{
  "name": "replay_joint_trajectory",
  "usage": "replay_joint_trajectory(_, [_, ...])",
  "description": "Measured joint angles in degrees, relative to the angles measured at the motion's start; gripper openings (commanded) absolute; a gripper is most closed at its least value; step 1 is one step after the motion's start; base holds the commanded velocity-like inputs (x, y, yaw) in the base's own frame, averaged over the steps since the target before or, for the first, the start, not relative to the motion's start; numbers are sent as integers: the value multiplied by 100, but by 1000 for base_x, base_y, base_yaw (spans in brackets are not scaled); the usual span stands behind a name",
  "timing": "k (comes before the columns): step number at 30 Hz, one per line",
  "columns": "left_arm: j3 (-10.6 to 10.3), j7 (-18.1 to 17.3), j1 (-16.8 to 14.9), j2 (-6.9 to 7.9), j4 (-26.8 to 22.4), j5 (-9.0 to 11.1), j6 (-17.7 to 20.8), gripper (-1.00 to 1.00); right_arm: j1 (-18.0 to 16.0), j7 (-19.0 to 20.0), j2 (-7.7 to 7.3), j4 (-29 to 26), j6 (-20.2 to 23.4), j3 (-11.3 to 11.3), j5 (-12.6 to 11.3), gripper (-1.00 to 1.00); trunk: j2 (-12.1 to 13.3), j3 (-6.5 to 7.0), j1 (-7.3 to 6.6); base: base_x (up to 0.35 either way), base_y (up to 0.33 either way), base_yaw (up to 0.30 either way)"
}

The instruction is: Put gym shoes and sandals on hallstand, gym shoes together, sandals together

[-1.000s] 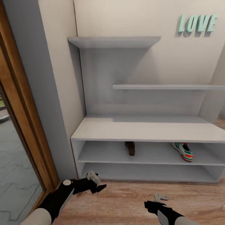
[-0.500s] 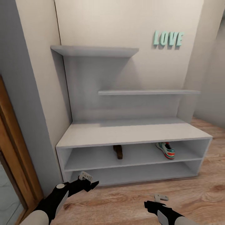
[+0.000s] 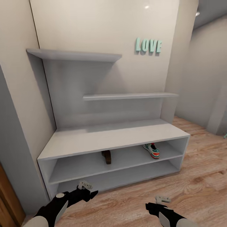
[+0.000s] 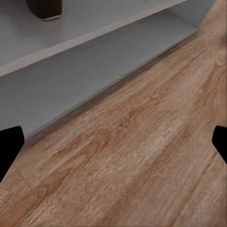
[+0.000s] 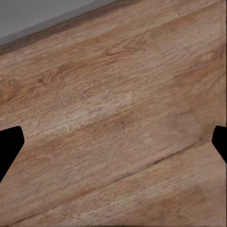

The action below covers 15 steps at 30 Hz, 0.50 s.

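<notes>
While both grippers' fingers spread empty, hallstand point(image 3: 104, 138) holds one gym shoe point(image 3: 152, 150) and seemingly one sandal point(image 3: 107, 156).

Cream wall point(image 3: 94, 28) behind, bearing teal "LOVE" letters point(image 3: 148, 46); grey wall edge point(image 3: 12, 138) at left with a sliver of brown wooden door frame point(image 3: 9, 201) low down; pale side wall point(image 3: 205, 78) at right.

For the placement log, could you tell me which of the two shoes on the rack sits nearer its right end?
The gym shoe, white with green stripes, on the upper low shelf of the hallstand; the brown sandal stands near the middle.
</notes>
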Motion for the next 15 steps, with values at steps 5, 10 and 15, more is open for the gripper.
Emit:
replay_joint_trajectory(5, [-2, 151, 2, -8, 275, 0, -67, 100, 0, 0, -2, 0, -3, 0, 0, 100, 201, 103, -110, 0, 0, -300])
replay_joint_trajectory(10, [6, 165, 3, -9, 637, -2, -199, 100, 0, 0, -2, 0, -1, 0, 0, 100, 401, 207, -220, 0, 0, -300])
replay_joint_trajectory(15, [7, 169, 3, -3, 1122, -7, -608, 100, 0, 0, -2, 0, 0, 0, -2, 100, 602, 310, -329, 0, 0, -300])
